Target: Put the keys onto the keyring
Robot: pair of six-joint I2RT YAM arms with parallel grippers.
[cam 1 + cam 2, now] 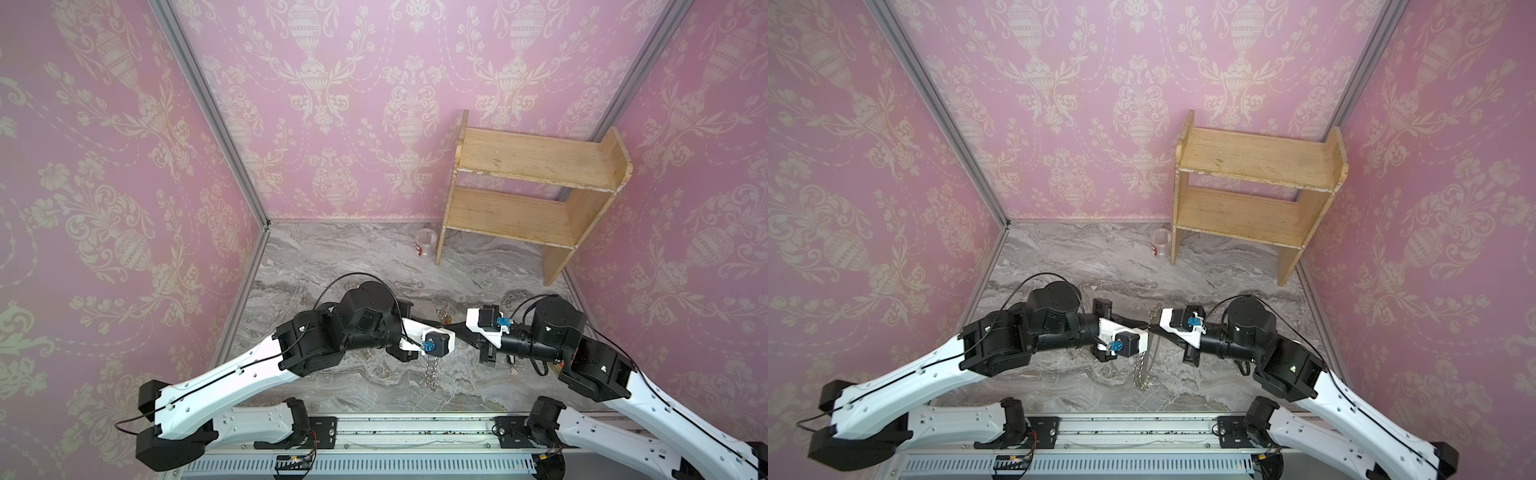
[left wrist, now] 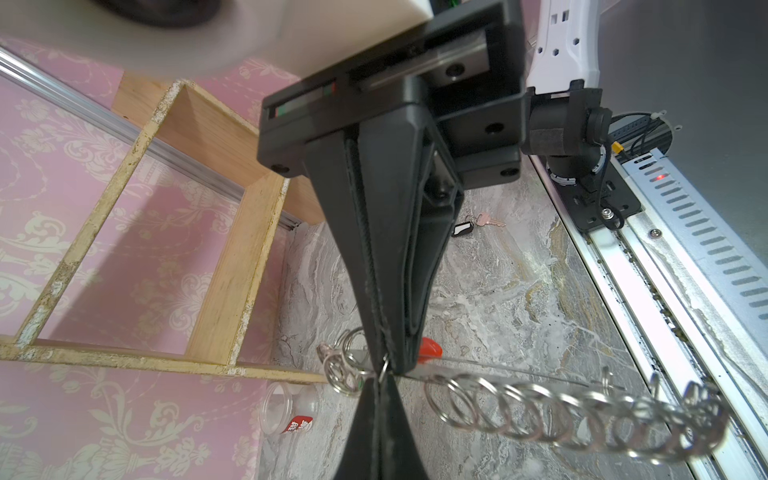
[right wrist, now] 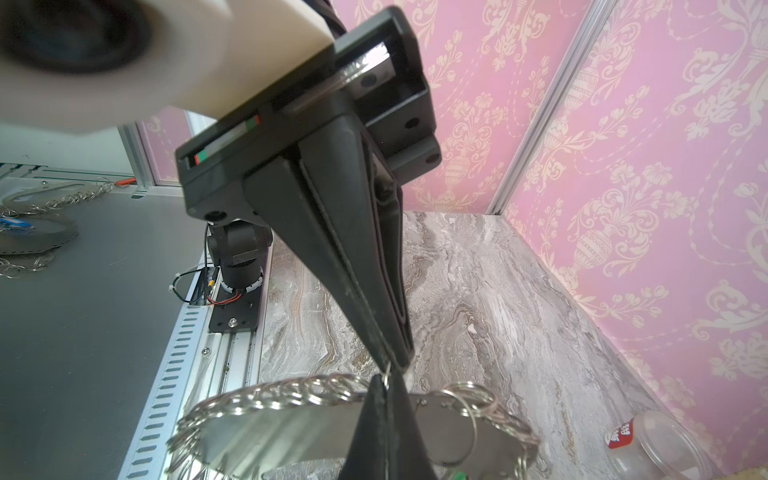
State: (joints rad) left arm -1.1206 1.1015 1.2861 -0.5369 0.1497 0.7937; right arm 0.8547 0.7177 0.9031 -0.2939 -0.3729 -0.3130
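The keyring [image 1: 431, 374] hangs over the counter [image 1: 353, 266] at lower centre of both top views, caught where the 2 arms meet tip to tip. Its small ring [image 2: 384, 369] sits exactly at that meeting point. Its chain [image 2: 552, 415] drops from there toward the bottom edge of the top views, so its long axis runs crosswise to the fingers, which lie along a left-to-right line. The left end effector [image 2: 392, 362] is fully closed with the small ring poking out at its tips, and appears to carry the keyring. The right end effector [image 3: 395, 361] is closed too, its tips pinching the same ring from the opposite side. Neither arm is nearer; the coming move likely turns on working that ring open, not on a reach.

A red-tagged key [image 2: 430, 347] shows just behind the left fingertips; whether it is threaded on I cannot tell. A black fob [image 2: 462, 228] and 1 bare key [image 2: 490, 221] lie together on the counter, well apart from the ring, toward the right arm's base. The right arm therefore seems better placed to fetch them.

Near the middle of the top views a clear jar [image 1: 426, 243] stands upright just beside the foot of a wooden shelf [image 1: 532, 166]. Nothing shows inside the jar, and the shelf's 2 boards are bare.
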